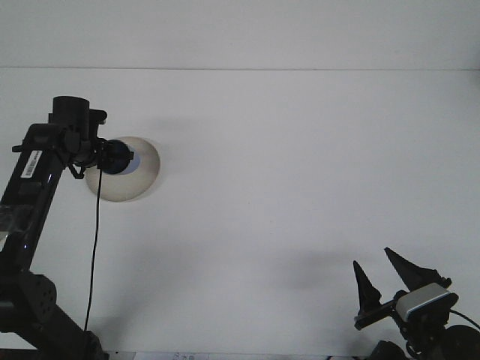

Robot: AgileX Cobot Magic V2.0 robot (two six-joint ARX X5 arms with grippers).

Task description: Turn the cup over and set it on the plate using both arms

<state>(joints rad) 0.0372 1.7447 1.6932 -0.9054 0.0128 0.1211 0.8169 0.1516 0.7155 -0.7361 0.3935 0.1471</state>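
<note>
white counter; left hand clamped on dark cup above plate; lower it gently upright. right hand apart.

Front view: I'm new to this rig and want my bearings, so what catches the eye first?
The left arm stands tall at the left edge, its claw holding a dark blue cup over the pale plate at upper left. The right claw sits open at lower right, above the white table.

A black left arm at frame left carries a white label and trailing cable. At lower right, the right gripper shows pointed black fingers and a grey housing.
</note>
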